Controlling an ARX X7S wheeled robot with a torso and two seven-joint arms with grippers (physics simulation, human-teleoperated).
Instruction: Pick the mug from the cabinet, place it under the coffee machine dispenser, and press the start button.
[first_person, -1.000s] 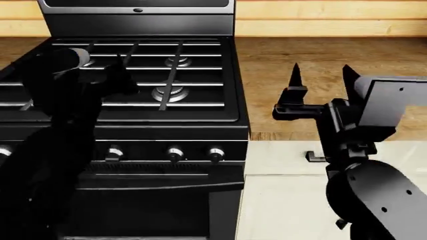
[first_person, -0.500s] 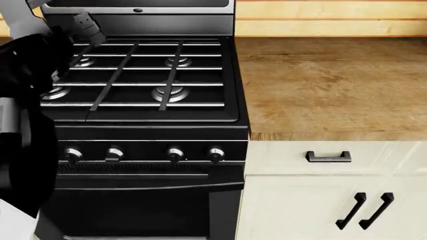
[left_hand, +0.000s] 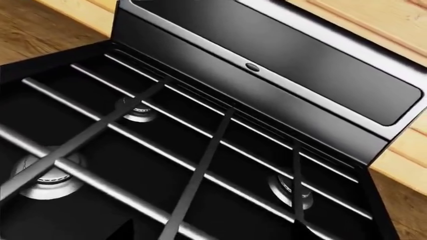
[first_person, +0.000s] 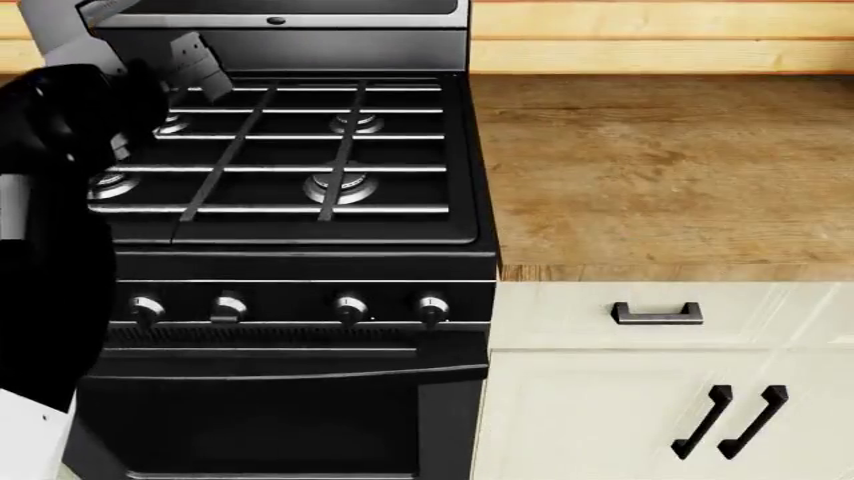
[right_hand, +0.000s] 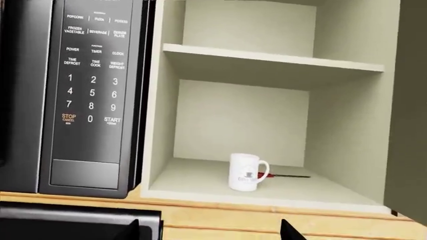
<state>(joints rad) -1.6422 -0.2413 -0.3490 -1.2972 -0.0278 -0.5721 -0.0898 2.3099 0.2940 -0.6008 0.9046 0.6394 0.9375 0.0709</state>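
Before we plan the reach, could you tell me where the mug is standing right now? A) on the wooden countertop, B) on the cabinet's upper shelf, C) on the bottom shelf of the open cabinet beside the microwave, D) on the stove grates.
C: the right wrist view shows the mug upright on the floor of the open cabinet, right of the microwave, below the upper shelf.

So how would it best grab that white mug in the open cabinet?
Probably around the mug body, coming straight in through the cabinet open front. It stands upright on the bottom shelf, its handle sticking out sideways away from the microwave, so the round sides are free.
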